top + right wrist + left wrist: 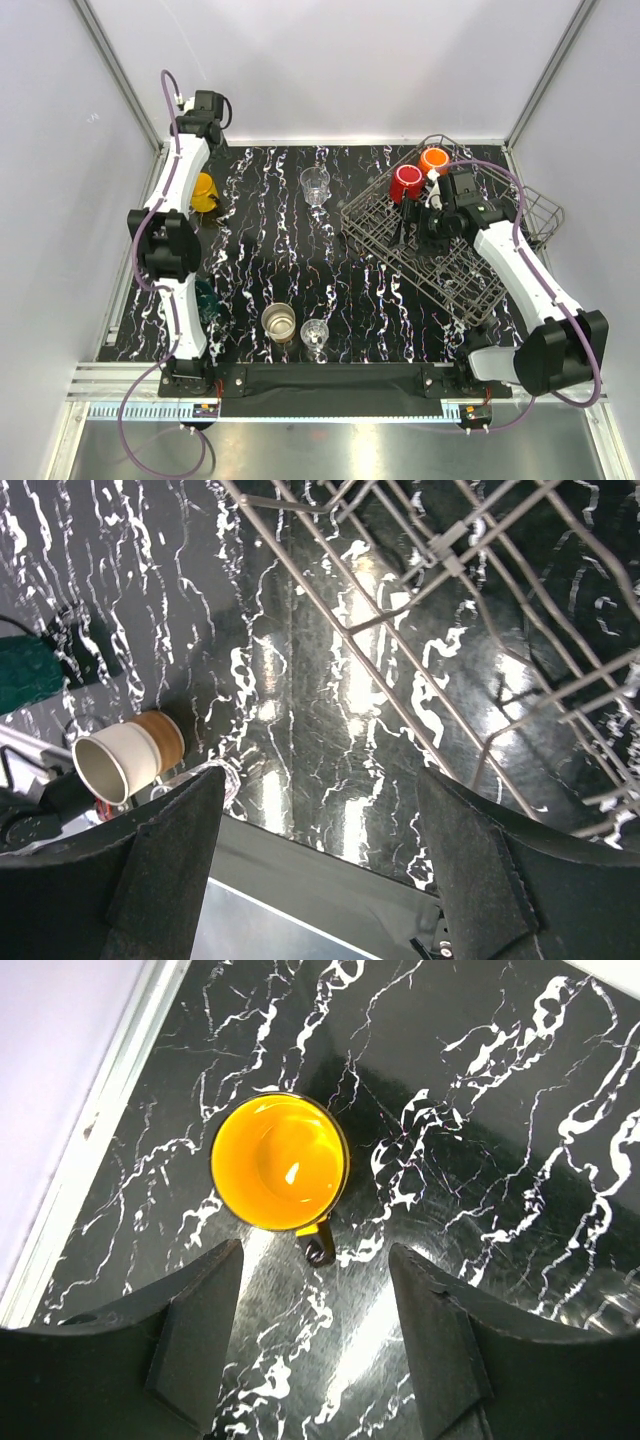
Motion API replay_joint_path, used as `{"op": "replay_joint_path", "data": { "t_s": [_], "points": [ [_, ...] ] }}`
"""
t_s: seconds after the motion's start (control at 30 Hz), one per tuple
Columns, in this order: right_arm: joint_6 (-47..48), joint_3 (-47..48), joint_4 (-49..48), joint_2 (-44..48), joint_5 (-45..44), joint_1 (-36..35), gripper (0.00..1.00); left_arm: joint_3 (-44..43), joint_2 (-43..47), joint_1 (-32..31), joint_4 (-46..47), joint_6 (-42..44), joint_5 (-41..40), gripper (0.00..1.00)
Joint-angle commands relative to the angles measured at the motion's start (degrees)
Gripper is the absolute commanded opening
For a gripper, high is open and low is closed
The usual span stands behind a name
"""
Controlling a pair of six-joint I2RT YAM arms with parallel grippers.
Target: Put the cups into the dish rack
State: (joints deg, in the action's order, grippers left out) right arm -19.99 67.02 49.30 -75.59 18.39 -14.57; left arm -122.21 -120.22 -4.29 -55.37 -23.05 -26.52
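In the left wrist view a yellow mug [279, 1161] stands upright on the black marbled table, its handle [318, 1248] pointing at my left gripper [315, 1248]. That gripper is open above it and holds nothing. The left arm half hides the yellow mug [203, 190]. A red mug [406, 183] and an orange mug [434, 159] sit at the far corner of the dish rack [450, 270]. My right gripper [320, 775] hangs open and empty over the rack's wires [450, 560]. On the table stand a brown-and-cream cup [279, 322], two clear glasses [315, 185] [314, 338] and a teal cup [207, 300].
The rack's side basket [540, 215] juts out toward the right wall. White walls with metal posts close in the table on three sides. A black strip [330, 378] and a metal rail run along the near edge between the arm bases.
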Motion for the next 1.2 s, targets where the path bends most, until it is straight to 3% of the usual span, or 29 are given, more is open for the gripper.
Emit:
{"op": "replay_joint_path", "data": {
  "t_s": [0.0,0.23,0.73,1.17],
  "points": [
    [-0.75,-0.67,0.88,3.08,-3.54,0.24,0.84,-0.57,-2.12,1.30,3.61,0.73,-2.31,0.66],
    [-1.98,-1.90,1.77,6.07,-5.65,0.24,0.84,3.12,-3.52,2.62,7.03,1.51,-0.11,0.66],
    [-3.13,-1.81,-0.61,3.52,-3.71,0.24,0.84,5.40,-5.46,2.62,7.30,0.64,2.44,0.66],
    [-3.04,-1.90,1.41,4.22,-5.30,0.33,0.84,2.78,-10.38,3.42,5.02,-1.65,3.23,0.65]
  ]
}}
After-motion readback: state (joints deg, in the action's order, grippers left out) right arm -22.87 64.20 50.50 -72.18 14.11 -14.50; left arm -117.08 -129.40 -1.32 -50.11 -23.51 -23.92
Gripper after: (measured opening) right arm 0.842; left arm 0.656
